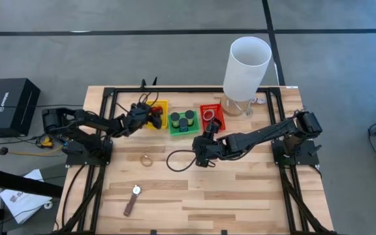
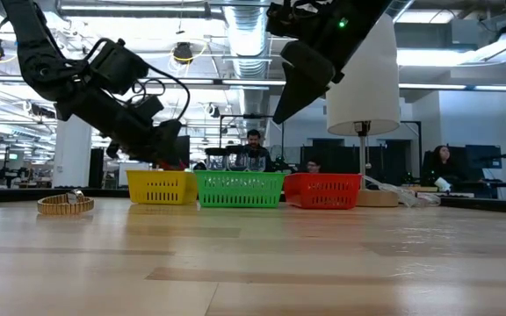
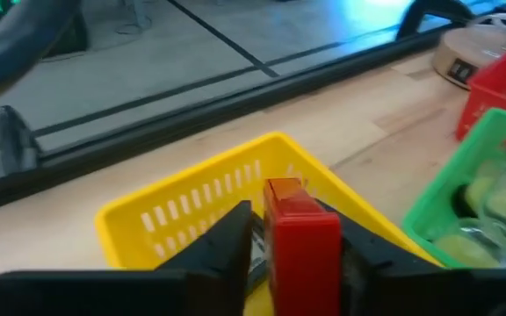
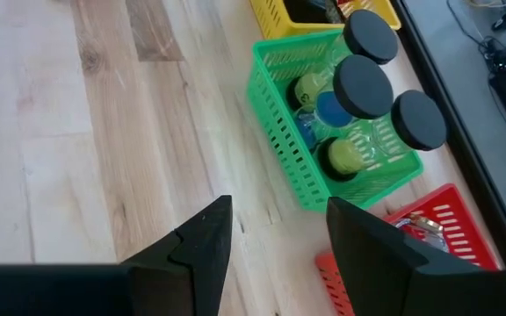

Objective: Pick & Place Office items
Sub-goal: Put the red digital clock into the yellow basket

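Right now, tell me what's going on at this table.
The left gripper holds a red rectangular block between its fingers, right over the yellow tray. The right gripper hangs open and empty above the bare wood in front of the green tray, which already holds three dark-capped cylinders. The red tray also holds some small items. A ring-shaped band and a brown strip lie loose on the table.

red block (image 3: pixel 301 241) | yellow tray (image 3: pixel 191 206) | green tray (image 4: pixel 306 132) | black caps (image 4: pixel 363 86)
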